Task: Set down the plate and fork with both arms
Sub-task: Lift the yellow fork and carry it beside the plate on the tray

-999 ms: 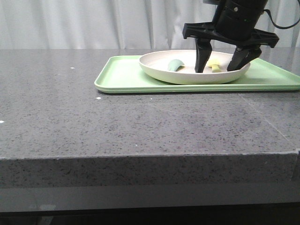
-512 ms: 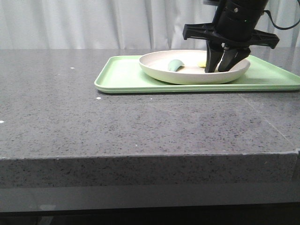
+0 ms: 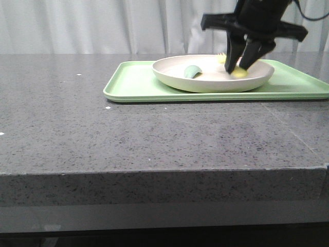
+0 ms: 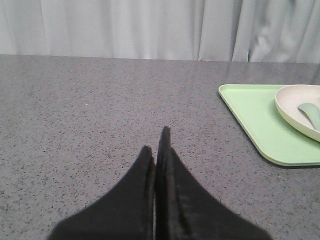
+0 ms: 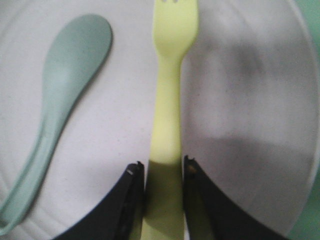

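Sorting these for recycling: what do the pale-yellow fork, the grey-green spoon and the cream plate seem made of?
Pale-yellow fork: probably matte plastic, with uniform colour and soft moulded edges. Grey-green spoon: likely the same, dull and faintly speckled. Round cream plate: plastic or melamine look, no glaze shine; ceramic can't be excluded.

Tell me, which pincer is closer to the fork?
Right. The right pincer is shut on the fork over the plate. The left pincer is off over bare table, away from the tray.
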Available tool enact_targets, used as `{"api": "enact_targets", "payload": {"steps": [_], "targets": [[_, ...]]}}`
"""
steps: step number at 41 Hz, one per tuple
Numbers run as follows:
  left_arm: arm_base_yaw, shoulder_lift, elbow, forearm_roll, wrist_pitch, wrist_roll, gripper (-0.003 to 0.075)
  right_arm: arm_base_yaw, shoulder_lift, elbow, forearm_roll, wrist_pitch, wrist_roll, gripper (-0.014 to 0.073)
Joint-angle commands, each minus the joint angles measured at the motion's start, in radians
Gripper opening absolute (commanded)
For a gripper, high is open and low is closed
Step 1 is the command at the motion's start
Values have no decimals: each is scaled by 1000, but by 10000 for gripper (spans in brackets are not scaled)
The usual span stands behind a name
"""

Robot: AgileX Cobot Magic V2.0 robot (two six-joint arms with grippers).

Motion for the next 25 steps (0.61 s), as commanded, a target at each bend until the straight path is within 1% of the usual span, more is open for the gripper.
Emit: {"api": "enact_targets", "payload": {"steps": [1, 5, 10, 14, 25], "targets": [[1, 8, -26, -6, -82, 0, -18, -6, -83, -59, -5, -26, -2, 129], [1, 8, -26, -6, -82, 0, -18, -6, -87, -91, -26, -2, -2, 130], [1, 8, -26, -6, -82, 0, -18, -10, -87, -121, -101, 29, -2, 135], [1, 8, -26, -6, -82, 0, -18, -26, -87, -127, -127, 50, -2, 135], [1, 8, -26, -6, -82, 0, -18, -145, -87, -127, -128, 118, -2, 135]]}}
